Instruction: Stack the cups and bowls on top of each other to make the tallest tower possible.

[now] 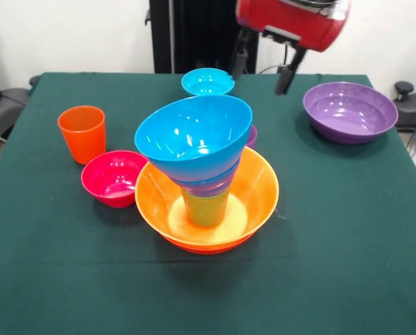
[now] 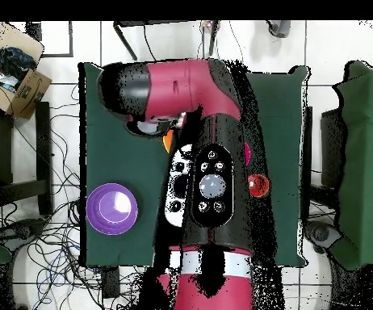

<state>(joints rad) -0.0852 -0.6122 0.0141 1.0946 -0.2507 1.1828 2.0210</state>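
Observation:
The tower stands mid-table in the front view. A broad yellow-orange bowl (image 1: 257,192) sits in an orange-red bowl (image 1: 208,246). A lime green cup (image 1: 206,208) stands inside, with a purple band above it, and a sky-blue bowl (image 1: 194,136) sits tilted on top. An orange cup (image 1: 81,132) and a small magenta bowl (image 1: 114,178) are at the left. A small cyan bowl (image 1: 208,82) is at the far side and a large purple bowl (image 1: 349,112) at the right. My gripper (image 1: 264,70) hangs open and empty high above the table, just right of the tower. The arm hides it in the overhead view.
A purple edge (image 1: 252,135) peeks out behind the sky-blue bowl. In the overhead view the arm (image 2: 210,186) covers most of the green table (image 2: 101,121). Only the purple bowl (image 2: 111,208) shows whole there. Cables and boxes lie on the floor around.

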